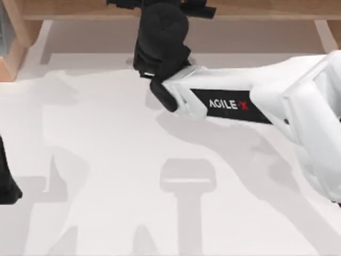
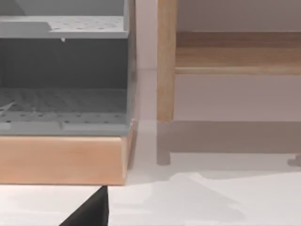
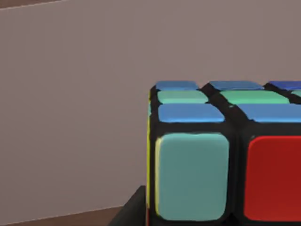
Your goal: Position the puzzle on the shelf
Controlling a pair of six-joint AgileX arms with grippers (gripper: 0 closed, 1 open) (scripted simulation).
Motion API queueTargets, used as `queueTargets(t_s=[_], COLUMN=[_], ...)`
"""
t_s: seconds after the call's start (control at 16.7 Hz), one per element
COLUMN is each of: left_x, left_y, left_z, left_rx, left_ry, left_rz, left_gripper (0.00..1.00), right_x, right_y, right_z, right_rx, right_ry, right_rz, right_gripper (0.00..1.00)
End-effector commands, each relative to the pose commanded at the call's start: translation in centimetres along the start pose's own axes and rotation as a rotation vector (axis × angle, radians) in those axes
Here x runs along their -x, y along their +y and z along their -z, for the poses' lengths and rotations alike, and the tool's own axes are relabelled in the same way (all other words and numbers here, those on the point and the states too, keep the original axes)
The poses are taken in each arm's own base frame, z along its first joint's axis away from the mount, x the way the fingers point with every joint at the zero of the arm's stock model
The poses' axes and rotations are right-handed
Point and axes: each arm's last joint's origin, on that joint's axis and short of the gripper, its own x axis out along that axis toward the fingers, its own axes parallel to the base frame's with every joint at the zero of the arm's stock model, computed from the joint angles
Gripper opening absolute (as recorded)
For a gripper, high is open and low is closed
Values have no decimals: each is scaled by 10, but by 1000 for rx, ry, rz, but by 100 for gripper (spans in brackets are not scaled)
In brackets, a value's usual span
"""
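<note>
Right arm stretches across the worktop (image 1: pixel 106 160), its hand (image 1: pixel 160 8) up at the shelf (image 1: pixel 256 9). The puzzle (image 3: pixel 221 155) sits right against its wrist camera, probably clamped for placing; grip itself I can't tell. Left hand (image 1: pixel 6 181) parked at the left edge.

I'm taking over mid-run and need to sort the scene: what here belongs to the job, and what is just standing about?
Part of the job:
- cube, close in the right wrist view
- wooden shelf along the table's far edge
- right arm, reaching to the shelf

Standing about:
- grey rack on a wooden base, beside the shelf post
- left arm, parked at the left edge
</note>
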Motion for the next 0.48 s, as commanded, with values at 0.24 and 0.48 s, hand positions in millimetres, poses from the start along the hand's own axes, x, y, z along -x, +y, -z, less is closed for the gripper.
queueTargets(t_s=[0.24,0.48], left_x=[0,0], left_y=[0,0], left_z=[0,0], left_rx=[0,0], left_ry=[0,0], left_rz=[0,0], left_gripper=[100,100], right_x=[-21,-20], right_y=[10,18], right_z=[18,32], right_rx=[68,122], right_ry=[44,79], right_rz=[-52,-98], right_gripper=[0,0])
